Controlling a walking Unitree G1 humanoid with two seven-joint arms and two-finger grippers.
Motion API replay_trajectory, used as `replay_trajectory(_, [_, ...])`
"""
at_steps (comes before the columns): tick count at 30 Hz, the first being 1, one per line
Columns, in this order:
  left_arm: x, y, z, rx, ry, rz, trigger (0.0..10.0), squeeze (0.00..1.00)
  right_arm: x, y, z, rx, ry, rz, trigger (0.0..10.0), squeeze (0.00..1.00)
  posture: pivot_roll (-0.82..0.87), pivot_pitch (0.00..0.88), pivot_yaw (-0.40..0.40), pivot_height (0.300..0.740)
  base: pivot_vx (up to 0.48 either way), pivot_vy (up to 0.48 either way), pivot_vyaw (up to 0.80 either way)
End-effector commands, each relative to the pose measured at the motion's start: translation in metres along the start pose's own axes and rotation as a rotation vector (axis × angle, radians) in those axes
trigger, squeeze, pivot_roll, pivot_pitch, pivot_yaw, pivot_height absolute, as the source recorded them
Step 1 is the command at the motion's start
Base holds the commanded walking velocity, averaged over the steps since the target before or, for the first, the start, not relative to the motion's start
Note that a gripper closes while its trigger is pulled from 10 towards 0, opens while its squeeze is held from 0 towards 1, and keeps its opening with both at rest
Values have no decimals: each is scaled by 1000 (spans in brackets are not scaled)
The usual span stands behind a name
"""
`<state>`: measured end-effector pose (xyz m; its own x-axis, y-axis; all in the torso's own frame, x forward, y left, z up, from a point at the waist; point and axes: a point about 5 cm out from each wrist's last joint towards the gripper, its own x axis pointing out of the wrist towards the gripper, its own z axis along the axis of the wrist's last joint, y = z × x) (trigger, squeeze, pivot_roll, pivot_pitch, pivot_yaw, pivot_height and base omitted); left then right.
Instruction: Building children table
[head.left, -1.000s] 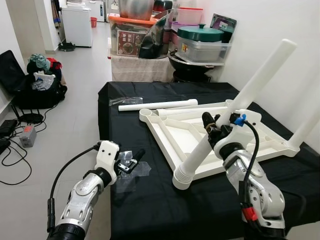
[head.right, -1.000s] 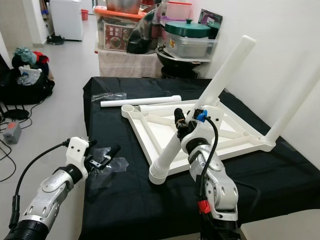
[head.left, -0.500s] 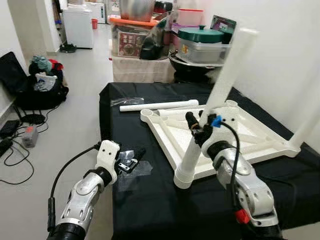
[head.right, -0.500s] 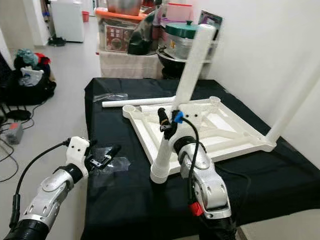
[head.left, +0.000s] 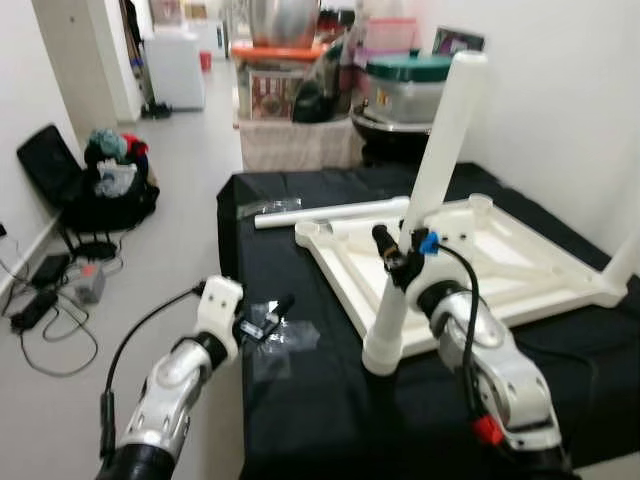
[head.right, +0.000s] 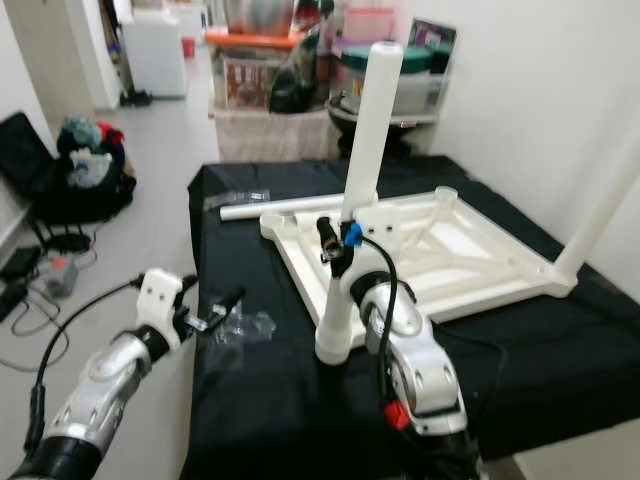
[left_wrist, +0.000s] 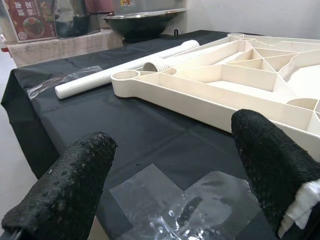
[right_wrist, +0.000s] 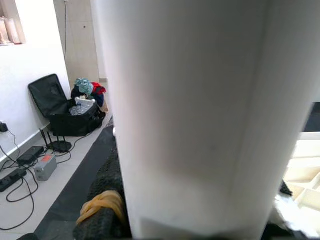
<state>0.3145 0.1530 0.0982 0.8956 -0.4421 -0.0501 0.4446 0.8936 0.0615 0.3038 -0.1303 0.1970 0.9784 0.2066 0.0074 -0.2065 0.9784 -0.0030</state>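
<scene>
- White plastic leg (head.left: 425, 205) stands nearly upright, its ribbed foot end sitting in the socket at the near corner of the inverted tabletop frame (head.left: 500, 265).
- Right tool (head.left: 398, 262) is clamped around that leg partway up; the right wrist view shows the tube pressed between the black fingers (right_wrist: 102, 200).
- Another leg rises from the frame's far right corner (head.left: 622, 262), so that one looks fitted already.
- A spare leg (head.left: 335, 211) lies flat on the surface along the frame's far side, beside a round socket (left_wrist: 125, 76) at the frame's corner.
- Left tool (head.left: 262, 320) hovers with its fingers (left_wrist: 75, 175) apart over a crumpled clear plastic bag (head.left: 285, 335) near the surface's left edge, gripping nothing.
- Step in hand, as a judgement: straightening the held leg in its socket on the frame for seating.
- Next move likely calls for keeping the leg upright in its socket, then pushing or twisting it home while the frame is kept from sliding.
</scene>
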Motion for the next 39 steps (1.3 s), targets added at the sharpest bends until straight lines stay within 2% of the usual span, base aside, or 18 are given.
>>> replay_trajectory(1, [0,-1,-2,10,15,-5,10000,0,-18,-7,-102,22,487,-48,0,0,36,0,-103,740,0,0,0])
replay_trajectory(39, [0,-1,-2,10,15,-5,10000,0,-18,-7,-102,22,487,-48,0,0,36,0,-103,740,0,0,0])
